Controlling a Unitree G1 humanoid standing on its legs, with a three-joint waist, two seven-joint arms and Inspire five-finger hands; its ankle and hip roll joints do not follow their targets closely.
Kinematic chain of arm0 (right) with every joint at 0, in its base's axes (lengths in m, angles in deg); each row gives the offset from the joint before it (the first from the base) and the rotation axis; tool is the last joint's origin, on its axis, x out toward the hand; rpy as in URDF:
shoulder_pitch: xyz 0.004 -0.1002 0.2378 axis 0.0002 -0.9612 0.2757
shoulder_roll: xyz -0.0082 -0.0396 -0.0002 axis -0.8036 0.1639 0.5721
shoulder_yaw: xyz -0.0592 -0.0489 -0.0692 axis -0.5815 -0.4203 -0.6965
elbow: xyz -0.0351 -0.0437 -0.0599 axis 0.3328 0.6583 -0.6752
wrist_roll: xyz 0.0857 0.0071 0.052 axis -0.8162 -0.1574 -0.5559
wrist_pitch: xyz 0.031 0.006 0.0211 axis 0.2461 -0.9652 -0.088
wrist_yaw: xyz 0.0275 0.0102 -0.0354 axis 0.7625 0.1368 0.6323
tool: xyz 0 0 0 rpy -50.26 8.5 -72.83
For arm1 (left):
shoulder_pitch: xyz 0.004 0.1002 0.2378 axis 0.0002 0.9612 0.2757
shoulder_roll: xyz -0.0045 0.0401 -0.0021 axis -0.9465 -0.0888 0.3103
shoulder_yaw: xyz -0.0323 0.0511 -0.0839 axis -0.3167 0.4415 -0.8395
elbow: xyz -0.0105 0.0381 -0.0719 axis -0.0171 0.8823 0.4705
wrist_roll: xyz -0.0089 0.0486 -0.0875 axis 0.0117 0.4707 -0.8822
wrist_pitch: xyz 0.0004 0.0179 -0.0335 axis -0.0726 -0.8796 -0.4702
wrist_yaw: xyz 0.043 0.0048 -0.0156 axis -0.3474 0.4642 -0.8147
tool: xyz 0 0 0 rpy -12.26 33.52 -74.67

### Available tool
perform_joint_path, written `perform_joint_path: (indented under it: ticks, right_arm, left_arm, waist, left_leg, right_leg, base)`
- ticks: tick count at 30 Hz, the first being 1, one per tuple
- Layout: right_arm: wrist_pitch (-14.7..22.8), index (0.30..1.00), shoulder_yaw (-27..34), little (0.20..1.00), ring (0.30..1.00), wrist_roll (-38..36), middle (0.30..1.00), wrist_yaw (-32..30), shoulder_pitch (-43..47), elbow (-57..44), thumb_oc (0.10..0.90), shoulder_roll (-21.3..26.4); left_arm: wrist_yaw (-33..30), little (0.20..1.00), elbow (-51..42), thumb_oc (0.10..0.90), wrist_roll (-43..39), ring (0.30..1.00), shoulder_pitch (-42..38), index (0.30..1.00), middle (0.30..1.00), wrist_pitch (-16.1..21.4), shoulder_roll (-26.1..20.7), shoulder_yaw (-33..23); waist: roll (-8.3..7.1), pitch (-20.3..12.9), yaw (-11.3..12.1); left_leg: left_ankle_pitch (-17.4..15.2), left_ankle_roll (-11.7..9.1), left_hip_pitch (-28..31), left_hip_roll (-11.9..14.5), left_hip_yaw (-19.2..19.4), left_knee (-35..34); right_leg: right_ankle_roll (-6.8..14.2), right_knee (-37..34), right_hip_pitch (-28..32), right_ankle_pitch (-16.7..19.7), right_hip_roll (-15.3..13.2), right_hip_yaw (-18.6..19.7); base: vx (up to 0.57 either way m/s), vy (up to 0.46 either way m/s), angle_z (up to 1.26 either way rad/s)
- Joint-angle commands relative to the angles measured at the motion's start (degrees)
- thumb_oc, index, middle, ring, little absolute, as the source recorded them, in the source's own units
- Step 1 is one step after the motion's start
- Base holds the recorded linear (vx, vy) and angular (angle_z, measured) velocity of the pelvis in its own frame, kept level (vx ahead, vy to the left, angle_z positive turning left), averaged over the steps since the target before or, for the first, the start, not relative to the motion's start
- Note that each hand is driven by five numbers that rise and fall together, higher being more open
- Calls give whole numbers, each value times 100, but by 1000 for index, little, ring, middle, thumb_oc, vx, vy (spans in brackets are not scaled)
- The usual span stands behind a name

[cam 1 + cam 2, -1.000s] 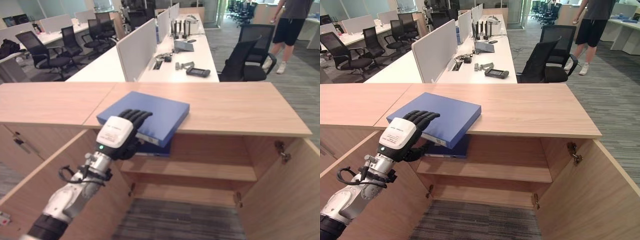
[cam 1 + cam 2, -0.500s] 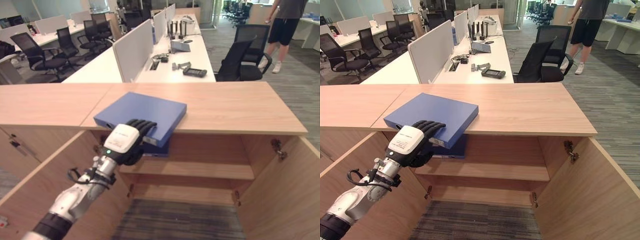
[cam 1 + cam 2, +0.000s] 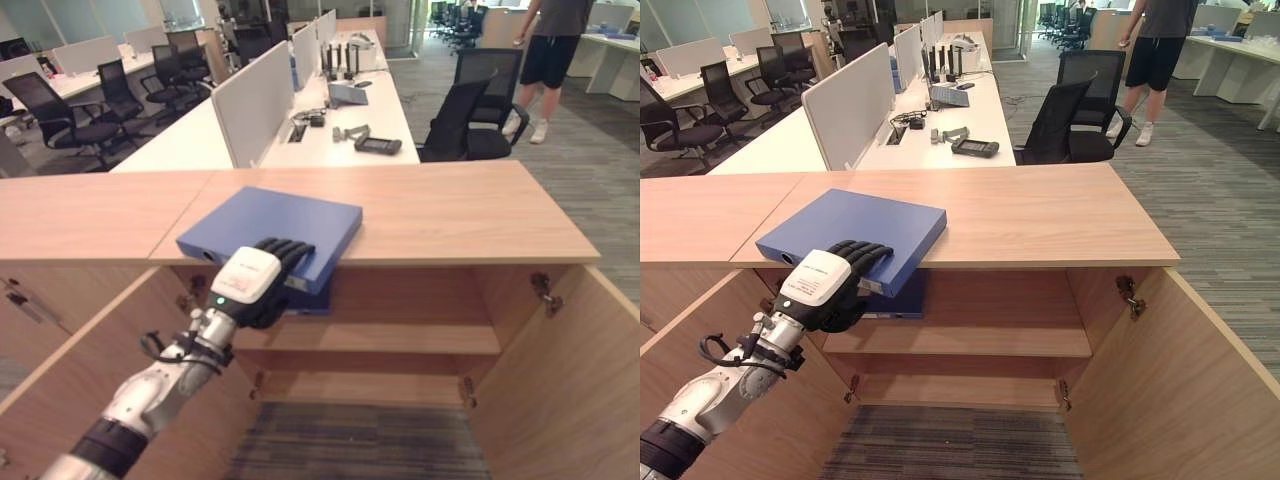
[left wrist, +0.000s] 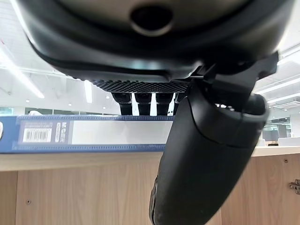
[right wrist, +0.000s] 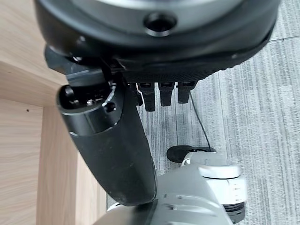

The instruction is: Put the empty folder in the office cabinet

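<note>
Folder, blue, lies on the cabinet's top surface, its near corner overhanging the edge at 7 o'clock. Left robot hand lies open over that corner, thumb beneath. Pickup under way; the shelf below waits, doors open.

The left arm reaches forward and up from the lower left, forearm raised, wrist bent slightly. The left hand is held back upward, its fingers fairly flat over the near edge of the folder with the thumb beneath, and it does not seem to pinch that edge, though the contact itself is hard to see. The right hand hangs low, fingers pointing down and fairly straight, thumb out to the side, holding nothing.
</note>
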Motion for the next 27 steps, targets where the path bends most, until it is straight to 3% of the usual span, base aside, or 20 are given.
perform_joint_path:
  ticks: [1,17,18,19,27]
  right_arm:
    - [46,900,51,900,900,-140,900,-31,297,138,800,101]
    - [36,900,119,900,900,-183,900,-40,283,141,800,94]
    - [32,900,130,900,900,-188,900,-40,285,147,800,96]
    - [15,900,161,900,900,-192,900,-45,285,166,800,99]
    - [-19,900,222,900,900,-225,900,-37,264,187,800,74]
  left_arm:
    - [-285,900,25,800,-104,900,-1481,900,900,-57,-120,-230]
    - [-253,900,296,800,-134,900,-1526,900,900,-126,-90,-151]
    - [-241,764,306,709,-142,764,-1529,764,764,-127,-89,-146]
    - [-212,300,325,400,-163,300,-1490,300,300,-122,-73,-162]
    - [-117,300,332,400,-408,300,-1213,300,300,-128,55,-379]
  waist:
    - [16,163,3]
    - [-11,130,-46]
    - [-12,130,-44]
    - [-22,132,-47]
    - [-59,120,-44]
  left_leg:
    - [-448,-350,463,343,-8,-10]
    - [-467,-343,522,356,37,-10]
    - [-467,-342,523,355,40,-10]
    - [-475,-337,525,350,53,-10]
    - [-558,-338,543,338,95,-10]
  right_leg:
    - [519,179,269,-617,-360,-120]
    - [516,270,248,-662,-366,-80]
    - [516,272,246,-660,-368,-80]
    - [518,269,248,-657,-370,-79]
    - [538,216,271,-681,-380,-38]
  base:
    - [0,0,0]
    - [3,2,-2]
    - [-52,9,-1]
    - [32,11,-1]
    - [9,4,-1]
